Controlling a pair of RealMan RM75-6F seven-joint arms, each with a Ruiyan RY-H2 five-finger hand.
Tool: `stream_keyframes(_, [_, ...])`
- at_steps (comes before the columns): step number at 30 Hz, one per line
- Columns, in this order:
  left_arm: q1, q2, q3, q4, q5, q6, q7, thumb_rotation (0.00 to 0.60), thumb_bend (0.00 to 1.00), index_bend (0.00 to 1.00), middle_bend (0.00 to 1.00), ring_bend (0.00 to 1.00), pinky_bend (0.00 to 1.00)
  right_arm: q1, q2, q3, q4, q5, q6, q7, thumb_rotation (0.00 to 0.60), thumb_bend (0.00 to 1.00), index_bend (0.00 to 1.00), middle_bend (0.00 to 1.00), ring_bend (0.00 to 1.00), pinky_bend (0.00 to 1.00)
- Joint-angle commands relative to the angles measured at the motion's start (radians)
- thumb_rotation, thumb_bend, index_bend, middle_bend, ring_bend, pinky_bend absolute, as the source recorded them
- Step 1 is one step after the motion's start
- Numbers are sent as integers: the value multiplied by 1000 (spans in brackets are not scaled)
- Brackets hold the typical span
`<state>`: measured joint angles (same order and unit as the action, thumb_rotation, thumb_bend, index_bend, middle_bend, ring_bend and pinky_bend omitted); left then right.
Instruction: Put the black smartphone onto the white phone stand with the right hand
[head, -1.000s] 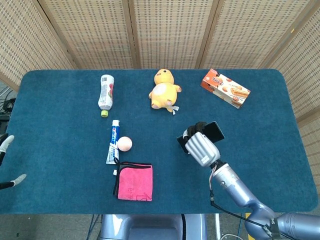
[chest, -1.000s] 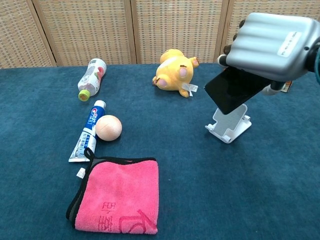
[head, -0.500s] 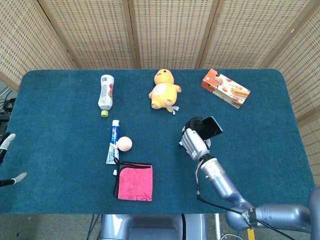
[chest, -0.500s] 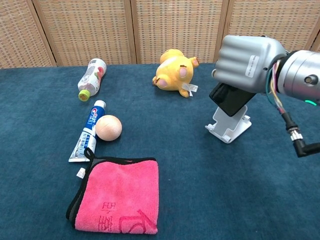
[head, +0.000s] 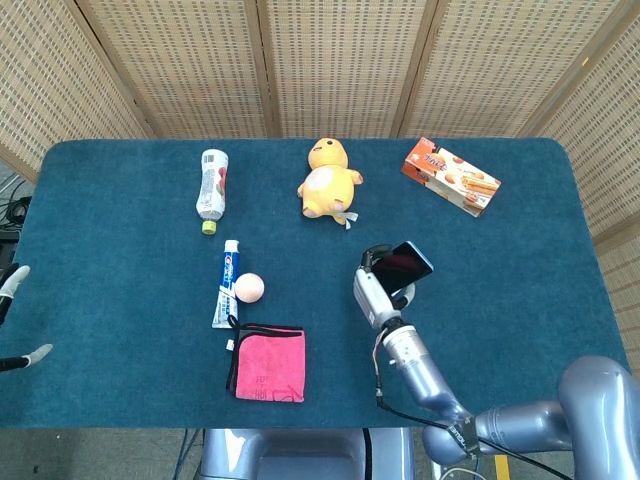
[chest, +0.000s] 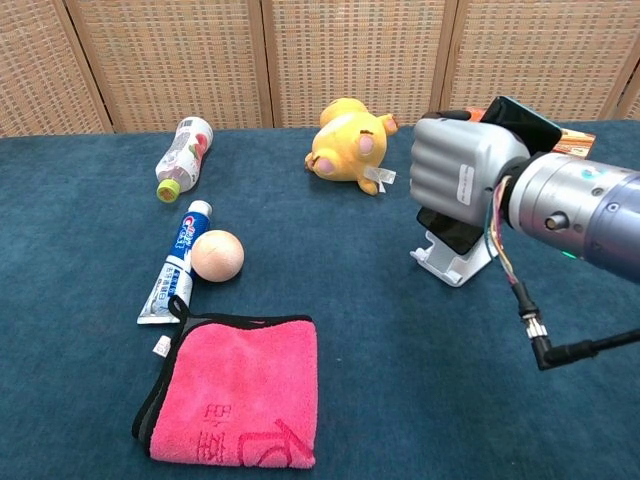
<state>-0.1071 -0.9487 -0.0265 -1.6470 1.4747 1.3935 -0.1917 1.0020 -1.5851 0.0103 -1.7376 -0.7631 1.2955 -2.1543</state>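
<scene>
My right hand (chest: 462, 172) grips the black smartphone (chest: 520, 118) around its middle, with the silver back of the hand turned to the chest camera. The phone is tilted: its top corner sticks out above the hand and its lower end (chest: 449, 229) lies low against the white phone stand (chest: 450, 265). Whether the phone rests on the stand's lip I cannot tell. In the head view the phone (head: 402, 265) shows above the right hand (head: 371, 292), which hides the stand. Only the fingertips of my left hand (head: 12, 281) show, at the left table edge; they are spread and hold nothing.
A yellow plush toy (chest: 350, 142) lies just behind and left of the stand. A biscuit box (head: 451, 176) sits at the back right. A bottle (head: 212, 186), toothpaste tube (head: 227, 285), peach ball (chest: 217, 255) and pink cloth (chest: 237, 393) occupy the left half.
The right hand has turned and come down towards the stand, bringing the phone from hovering above the stand to low against it. The left hand has stayed put.
</scene>
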Motion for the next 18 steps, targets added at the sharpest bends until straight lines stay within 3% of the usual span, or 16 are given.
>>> stream_keyframes(1, [0, 1, 0, 0, 0, 0, -2, 600, 0, 0, 0, 0, 0, 8, -15, -18, 11, 4, 6, 3, 600, 363, 467, 435, 434, 392])
stream_keyframes(18, [-4, 3, 2, 0, 0, -6, -8, 600, 0, 0, 0, 0, 0, 42, -97, -115, 102, -25, 43, -24, 600, 363, 467, 421, 433, 392])
